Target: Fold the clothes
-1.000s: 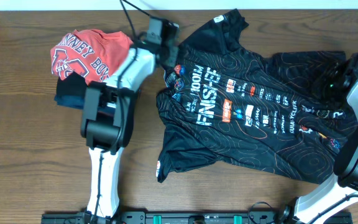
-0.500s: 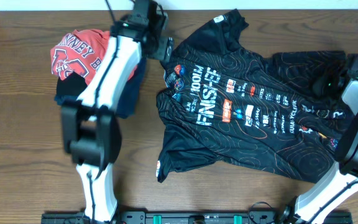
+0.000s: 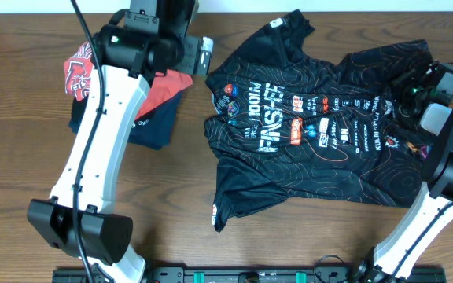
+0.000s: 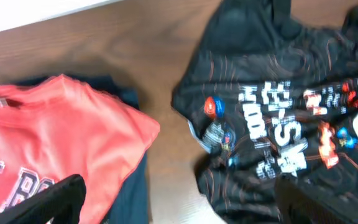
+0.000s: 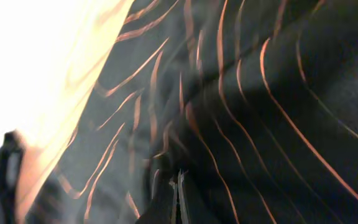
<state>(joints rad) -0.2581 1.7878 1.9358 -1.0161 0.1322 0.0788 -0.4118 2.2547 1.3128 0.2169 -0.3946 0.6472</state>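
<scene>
Nearest the arm bases, a large black short-sleeved sports jersey [image 3: 313,149] of thin fabric with wavy orange contour lines lies spread front-up on the brown wooden table [image 3: 22,157]. One sleeve points toward the near edge. Its other sleeve is at the far edge, and its white lettering and row of small coloured logos run across the chest. The cloth is rumpled, not folded.

Left of the jersey, apart from it, a navy folded garment [image 3: 152,130] lies under a crumpled red T-shirt [image 3: 163,88] with white lettering. The left arm crosses over both.

Farther back, the left gripper [image 3: 201,55] hangs above the table just left of the jersey's far sleeve. In the left wrist view its fingers [image 4: 48,199] are spread wide with nothing between them.

At the jersey's far right edge, the right gripper [image 3: 411,82] sits in bunched cloth. The right wrist view shows its fingertips pressed together, pinching a fold of the jersey [image 5: 260,93].
</scene>
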